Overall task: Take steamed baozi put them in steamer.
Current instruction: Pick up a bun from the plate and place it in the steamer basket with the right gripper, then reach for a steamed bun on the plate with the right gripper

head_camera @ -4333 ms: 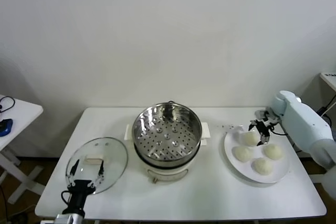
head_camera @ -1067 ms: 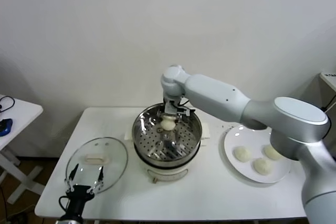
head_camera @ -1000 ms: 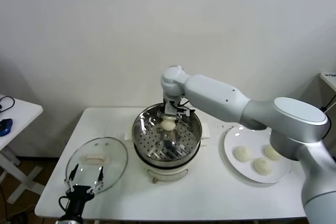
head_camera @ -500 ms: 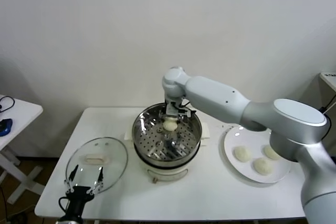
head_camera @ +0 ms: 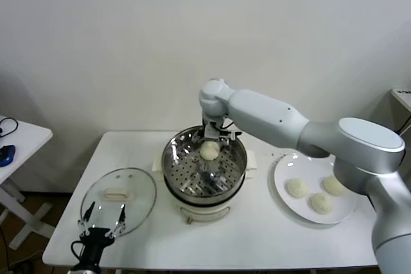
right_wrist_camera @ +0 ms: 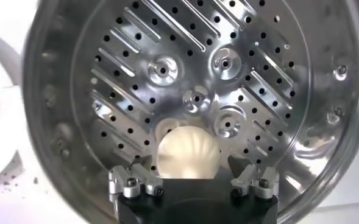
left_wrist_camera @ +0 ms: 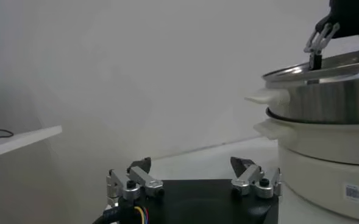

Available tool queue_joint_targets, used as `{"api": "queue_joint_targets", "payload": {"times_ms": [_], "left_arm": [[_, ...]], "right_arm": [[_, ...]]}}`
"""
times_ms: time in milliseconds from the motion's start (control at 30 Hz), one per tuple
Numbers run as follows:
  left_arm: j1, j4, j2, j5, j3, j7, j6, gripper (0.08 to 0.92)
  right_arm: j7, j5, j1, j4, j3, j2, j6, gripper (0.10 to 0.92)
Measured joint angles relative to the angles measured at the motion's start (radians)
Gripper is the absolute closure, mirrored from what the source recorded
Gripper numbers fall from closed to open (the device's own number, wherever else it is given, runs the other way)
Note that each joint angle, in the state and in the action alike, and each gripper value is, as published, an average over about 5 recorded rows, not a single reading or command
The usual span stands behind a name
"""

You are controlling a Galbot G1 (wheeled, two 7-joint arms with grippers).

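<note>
The steel steamer (head_camera: 174, 158) stands mid-table. One cream-white baozi (head_camera: 209, 150) lies on its perforated tray at the far side. My right gripper (head_camera: 215, 135) hangs just above that bun, fingers open. In the right wrist view the baozi (right_wrist_camera: 188, 152) sits on the tray (right_wrist_camera: 167, 67) between the spread fingers of my right gripper (right_wrist_camera: 190, 165), touching neither. Three more baozi (head_camera: 296, 188) (head_camera: 333, 185) (head_camera: 321, 203) lie on the white plate (head_camera: 280, 172) at the right. My left gripper (head_camera: 103, 219) is parked open at the table's front left, also seen in its own view (left_wrist_camera: 191, 167).
A round glass lid (head_camera: 119, 197) lies flat on the table left of the steamer, right by my left gripper. In the left wrist view the steamer's side (left_wrist_camera: 325, 122) rises close by. A small white side table (head_camera: 19, 136) stands at far left.
The right gripper took a baozi from the plate, carried it over the steamer and let it go on the tray; in the last half second it has lifted slightly. The left arm is still.
</note>
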Motion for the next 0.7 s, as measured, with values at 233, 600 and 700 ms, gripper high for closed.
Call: {"api": "queue_joint_targets", "payload": {"times_ms": [233, 600, 700], "left_arm": [[-0.008, -0.007, 0.004, -0.008, 0.003, -0.002, 0.004, 0.177], [-0.013, -0.027, 0.009, -0.007, 0.019, -0.002, 0.010, 0.177], [-0.012, -0.029, 0.008, -0.007, 0.021, -0.001, 0.010, 0.177]], "right_arm": [[-0.026, 0.285, 0.155, 0.054, -0.119, -0.120, -0.152, 0.203], [-0.038, 0.595, 0.250, 0.066, -0.237, -0.369, -0.396, 0.203], [-0.037, 0.610, 0.227, 0.066, -0.236, -0.437, -0.439, 0.203]]}}
